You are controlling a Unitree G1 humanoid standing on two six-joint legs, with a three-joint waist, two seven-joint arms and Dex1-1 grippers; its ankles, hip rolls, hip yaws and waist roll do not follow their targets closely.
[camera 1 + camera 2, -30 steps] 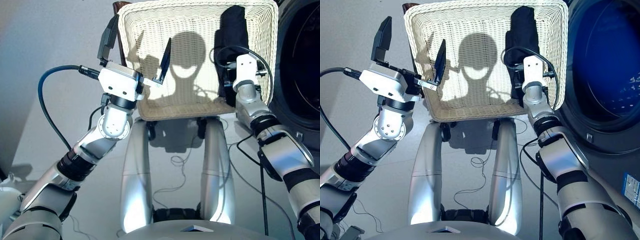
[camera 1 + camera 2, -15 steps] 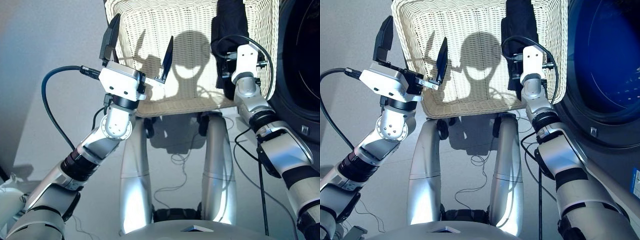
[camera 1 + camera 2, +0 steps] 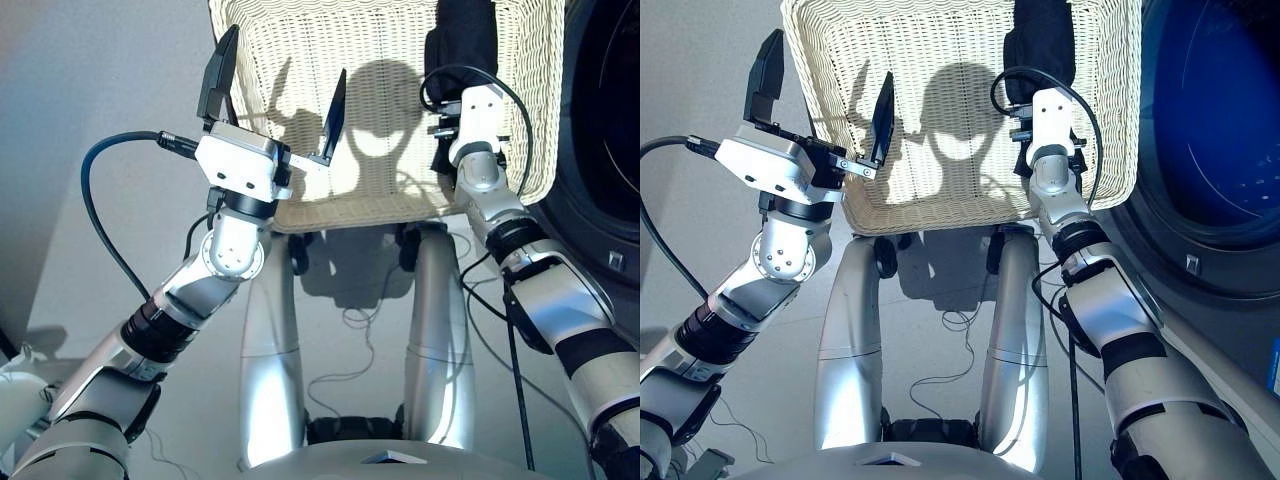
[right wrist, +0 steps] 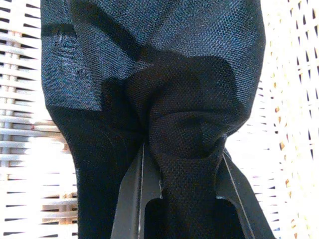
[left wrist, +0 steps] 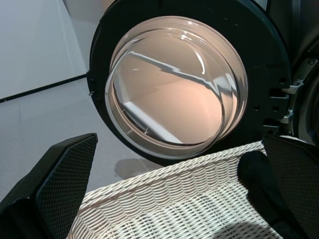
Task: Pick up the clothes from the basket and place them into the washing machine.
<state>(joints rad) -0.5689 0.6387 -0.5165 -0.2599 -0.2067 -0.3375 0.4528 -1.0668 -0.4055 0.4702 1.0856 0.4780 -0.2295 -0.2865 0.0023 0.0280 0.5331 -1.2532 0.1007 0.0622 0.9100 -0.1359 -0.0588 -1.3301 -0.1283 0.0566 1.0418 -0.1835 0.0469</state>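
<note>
The washing machine (image 3: 1210, 150) fills the right side of the head views, its opening dark and blue-lit inside. Its round glass porthole door (image 5: 174, 87) stands swung open beyond the far rim of the basket, as the left wrist view shows. The cream wicker basket (image 3: 300, 60) sits just left of the machine, in front of the robot, on the grey floor (image 3: 90, 80). One black garment (image 3: 460, 40) lies along the basket's right side, bunched and folded on the weave. The right gripper (image 4: 182, 164) reaches into the basket over that garment; its jaws are clenched on a fold of the black cloth, which is pinched up between the two fingers. The left gripper (image 3: 275, 95) hovers above the basket's left rim, jaws released and spread wide, holding nothing.
</note>
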